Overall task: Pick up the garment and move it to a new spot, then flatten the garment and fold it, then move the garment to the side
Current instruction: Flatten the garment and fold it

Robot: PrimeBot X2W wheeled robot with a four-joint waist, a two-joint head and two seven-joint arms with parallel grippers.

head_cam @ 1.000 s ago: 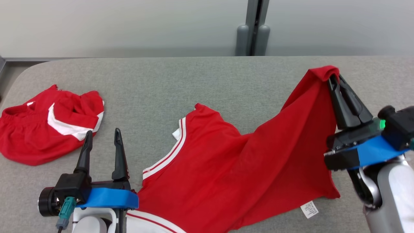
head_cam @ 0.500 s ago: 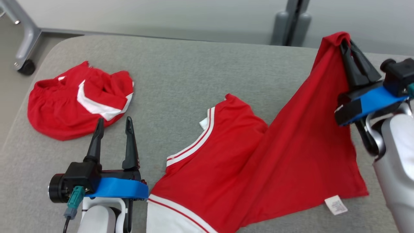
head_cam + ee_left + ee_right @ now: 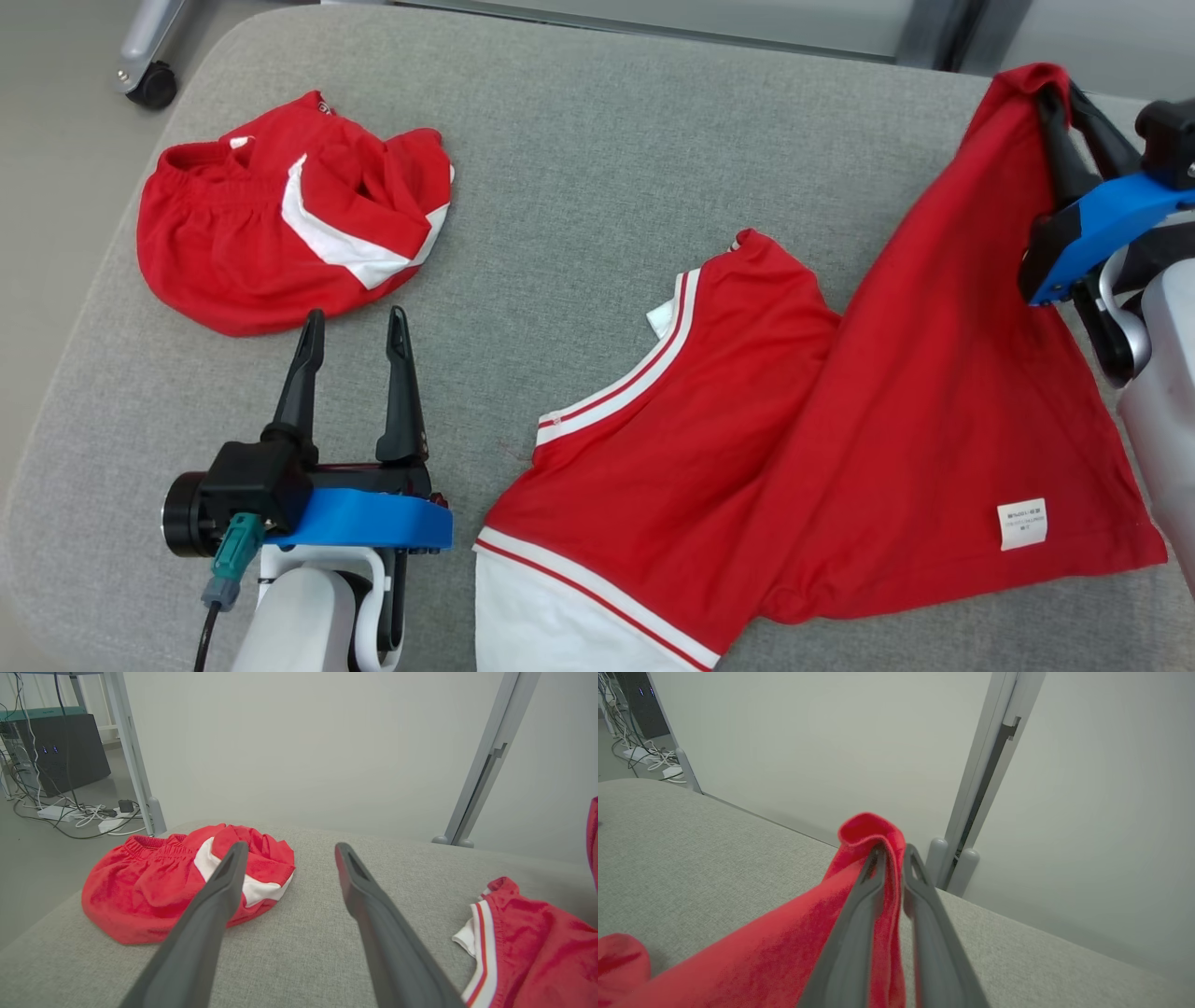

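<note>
The garment (image 3: 840,420) is a red jersey with white trim, lying on the grey table (image 3: 607,140) with its far right corner pulled up. My right gripper (image 3: 1060,89) is shut on that raised corner; in the right wrist view the red fabric (image 3: 784,942) is pinched between the fingers of the right gripper (image 3: 893,848) and folds over their tips. My left gripper (image 3: 355,317) hovers open over bare table left of the jersey's collar, holding nothing. In the left wrist view the open left gripper (image 3: 290,847) has the collar edge of the garment (image 3: 537,942) at its right.
A bunched pair of red shorts with white panels (image 3: 280,215) lies at the table's far left, just beyond my left fingertips, also the shorts (image 3: 154,891). A caster wheel (image 3: 149,89) stands on the floor past the rounded left corner. A grey post (image 3: 971,812) rises behind the table.
The head camera has swung, so the whole picture shifted right and up. My right gripper still holds the corner, and the hem with its white label now lies more spread. Left gripper stays open.
</note>
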